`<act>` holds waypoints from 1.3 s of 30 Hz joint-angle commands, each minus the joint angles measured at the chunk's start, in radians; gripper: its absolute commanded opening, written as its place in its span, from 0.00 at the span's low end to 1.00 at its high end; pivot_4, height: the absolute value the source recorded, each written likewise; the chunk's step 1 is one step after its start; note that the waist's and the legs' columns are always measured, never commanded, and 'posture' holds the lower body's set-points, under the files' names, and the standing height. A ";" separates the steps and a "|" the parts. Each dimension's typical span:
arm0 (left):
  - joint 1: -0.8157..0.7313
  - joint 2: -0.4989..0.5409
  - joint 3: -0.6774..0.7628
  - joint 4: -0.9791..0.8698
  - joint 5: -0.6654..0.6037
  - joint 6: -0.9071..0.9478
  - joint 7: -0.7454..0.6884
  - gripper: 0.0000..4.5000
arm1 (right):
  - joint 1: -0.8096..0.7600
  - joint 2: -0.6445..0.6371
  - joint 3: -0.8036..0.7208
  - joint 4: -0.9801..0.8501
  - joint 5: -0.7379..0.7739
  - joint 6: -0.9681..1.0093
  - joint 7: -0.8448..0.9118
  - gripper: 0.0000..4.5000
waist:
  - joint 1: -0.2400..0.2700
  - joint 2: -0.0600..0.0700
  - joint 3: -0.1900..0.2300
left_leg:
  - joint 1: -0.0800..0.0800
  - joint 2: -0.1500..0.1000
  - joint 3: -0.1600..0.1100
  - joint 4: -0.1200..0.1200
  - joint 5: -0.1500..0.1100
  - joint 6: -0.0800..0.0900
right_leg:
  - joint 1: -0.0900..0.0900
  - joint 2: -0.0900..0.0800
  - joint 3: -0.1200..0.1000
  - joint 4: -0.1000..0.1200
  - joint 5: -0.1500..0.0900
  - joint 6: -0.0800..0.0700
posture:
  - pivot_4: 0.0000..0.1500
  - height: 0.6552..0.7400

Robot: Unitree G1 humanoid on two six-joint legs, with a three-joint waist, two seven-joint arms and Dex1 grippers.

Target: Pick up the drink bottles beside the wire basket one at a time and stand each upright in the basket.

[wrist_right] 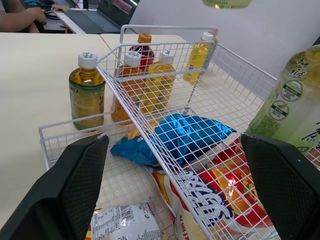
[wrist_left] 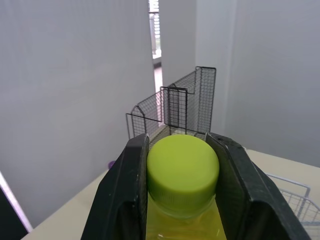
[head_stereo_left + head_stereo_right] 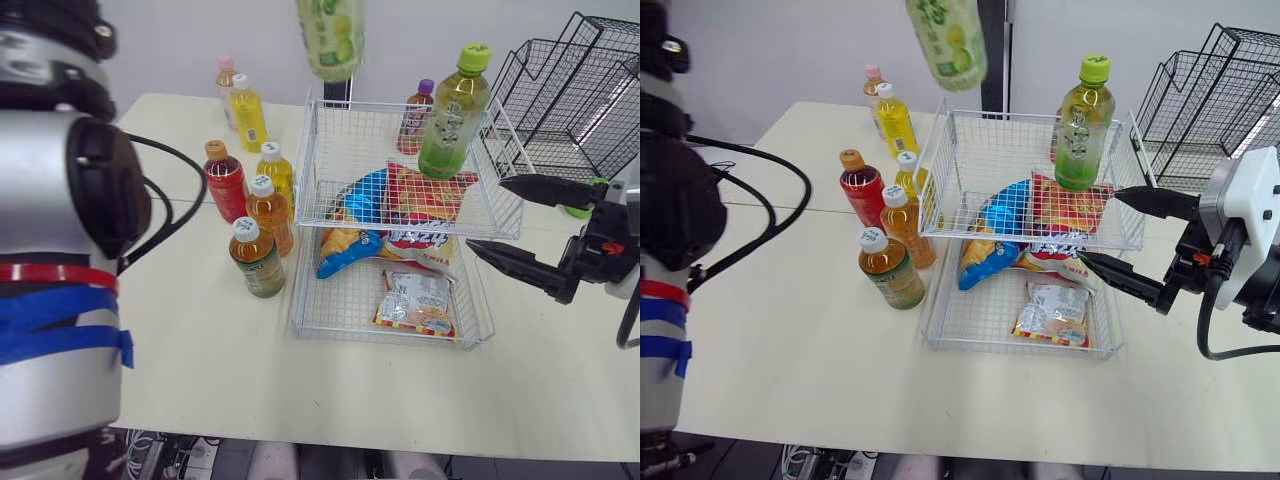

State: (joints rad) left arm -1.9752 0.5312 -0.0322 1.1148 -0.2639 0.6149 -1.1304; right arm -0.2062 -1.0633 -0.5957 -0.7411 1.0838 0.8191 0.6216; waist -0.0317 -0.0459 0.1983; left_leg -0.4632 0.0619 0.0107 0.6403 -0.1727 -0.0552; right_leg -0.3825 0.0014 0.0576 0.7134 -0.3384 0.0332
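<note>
The left gripper [image 2: 179,145] is clamping its fingers [image 2: 127,190] on either side of the lime cap of a green bottle [image 3: 331,38], which is hanging high above the wire basket [image 3: 352,150]. The right gripper [image 3: 487,214] is hovering just beside the basket's right side, fingers spread wide and grasping nothing. Another green bottle [image 3: 452,115] is standing upright in the upper tier near snack bags [image 3: 425,198]. A cluster of bottles [image 3: 268,215] is standing on the table [image 3: 200,340] left of the basket.
</note>
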 commanded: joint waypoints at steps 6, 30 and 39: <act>0.041 -0.154 0.033 0.029 0.030 -0.180 0.005 0.30 | 0.017 -0.003 -0.059 -0.039 0.034 -0.005 -0.062 1.00 | -0.001 0.002 0.000 | -0.001 0.000 0.001 0.000 0.000 0.000 | -0.002 0.000 0.001 0.001 0.000 0.000 | 1.00 0.94; 0.117 -0.295 0.049 0.135 0.141 -0.281 0.062 0.38 | 0.093 -0.039 -0.153 -0.078 0.117 0.001 -0.141 1.00 | 0.000 0.003 0.000 | -0.003 -0.001 0.001 0.002 0.000 0.000 | -0.003 0.001 0.002 0.003 0.000 0.000 | 1.00 0.94; 0.100 -0.260 0.071 0.116 0.140 -0.265 -0.010 0.99 | 0.114 -0.039 -0.165 -0.084 0.122 -0.007 -0.146 1.00 | -0.001 0.004 0.000 | -0.003 -0.001 0.001 0.003 0.000 0.000 | -0.003 0.001 0.002 0.004 0.000 0.000 | 1.00 0.94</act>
State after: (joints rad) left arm -1.8335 0.2496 0.0197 1.2669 -0.1148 0.3467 -1.1150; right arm -0.0916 -1.0907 -0.7244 -0.8122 1.2006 0.8288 0.4800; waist -0.0325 -0.0419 0.1978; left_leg -0.4658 0.0611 0.0116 0.6435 -0.1724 -0.0552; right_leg -0.3854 0.0021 0.0599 0.7174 -0.3381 0.0330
